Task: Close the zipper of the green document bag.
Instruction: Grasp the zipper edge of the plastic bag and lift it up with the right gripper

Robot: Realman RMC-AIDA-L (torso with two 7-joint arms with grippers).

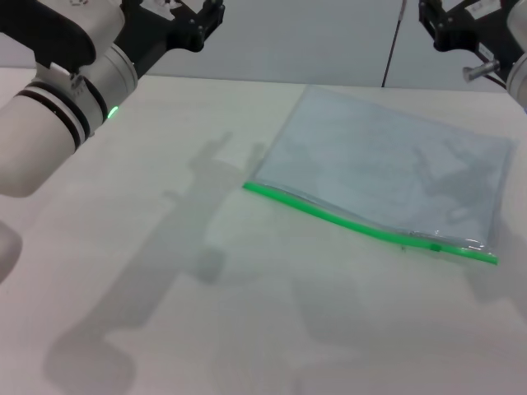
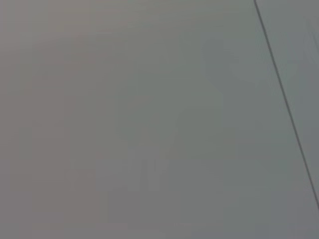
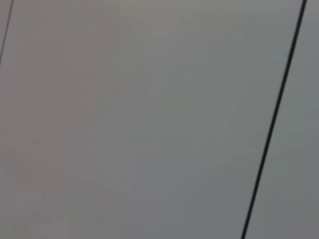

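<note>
The green document bag (image 1: 387,169) lies flat on the pale table (image 1: 148,280), right of the middle in the head view. It is a translucent bluish-grey pouch. Its zipper (image 1: 329,216) is the bright green strip along the near long edge, running from the left corner down to the right corner. A tiny slider (image 1: 435,243) shows near the strip's right end. My left gripper (image 1: 193,23) hangs high at the top left, far from the bag. High at the top right is my right gripper (image 1: 451,23), above the bag's far side. Both wrist views show only a grey wall.
The arms' shadows fall across the table left of the bag and onto the pouch's right part. A thin dark line (image 1: 394,45) runs down the wall behind the table. Nothing else lies on the tabletop.
</note>
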